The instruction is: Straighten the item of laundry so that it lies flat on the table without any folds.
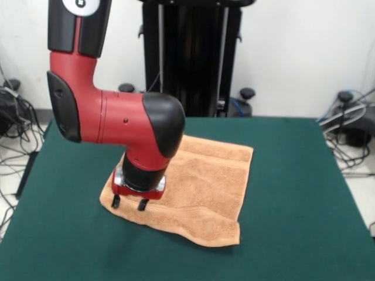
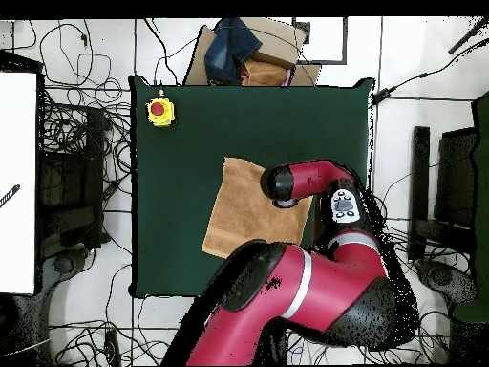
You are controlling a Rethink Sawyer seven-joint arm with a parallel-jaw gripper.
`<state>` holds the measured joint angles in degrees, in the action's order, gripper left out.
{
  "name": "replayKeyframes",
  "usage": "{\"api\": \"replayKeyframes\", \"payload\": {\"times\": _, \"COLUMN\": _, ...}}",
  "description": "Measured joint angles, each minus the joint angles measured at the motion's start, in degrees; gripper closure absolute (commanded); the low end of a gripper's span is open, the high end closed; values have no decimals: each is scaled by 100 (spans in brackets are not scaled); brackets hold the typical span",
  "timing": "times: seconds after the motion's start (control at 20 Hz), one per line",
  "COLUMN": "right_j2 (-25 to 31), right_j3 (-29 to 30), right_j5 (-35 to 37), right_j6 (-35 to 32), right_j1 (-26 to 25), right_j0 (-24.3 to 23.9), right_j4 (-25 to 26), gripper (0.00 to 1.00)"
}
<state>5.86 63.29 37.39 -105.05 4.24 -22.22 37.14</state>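
The item of laundry (image 1: 205, 181), a peach-orange towel, lies spread near the middle of the dark green table (image 1: 299, 175). A raised ridge runs along the towel's near edge, and woven bands show near two edges. My gripper (image 1: 129, 204) hangs over the towel's near left corner, open, with its two black fingertips just above or at the cloth and nothing between them. In the overhead view the towel (image 2: 246, 212) lies on the table (image 2: 181, 248), and the arm's wrist (image 2: 285, 183) covers its right edge and hides the fingers.
A yellow box with a red button (image 2: 160, 111) stands at one table corner. A cardboard box with dark blue cloth (image 2: 246, 50) sits beyond the table edge. Cables lie on the floor all around.
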Motion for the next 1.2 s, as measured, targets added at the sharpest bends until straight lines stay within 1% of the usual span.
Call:
{"api": "replayKeyframes", "payload": {"times": 0.2, "right_j2": -2, "right_j3": -102, "right_j5": 25, "right_j6": 1, "right_j1": -38, "right_j0": 48, "right_j4": 96, "gripper": 0}}
{"api": "replayKeyframes", "payload": {"times": 0.55, "right_j2": 4, "right_j3": -343, "right_j5": 330, "right_j6": 1, "right_j1": -120, "right_j0": 103, "right_j4": 116, "gripper": 0}}
{"api": "replayKeyframes", "payload": {"times": 1.2, "right_j2": 4, "right_j3": -450, "right_j5": 462, "right_j6": 1, "right_j1": -159, "right_j0": 143, "right_j4": 156, "gripper": 0}}
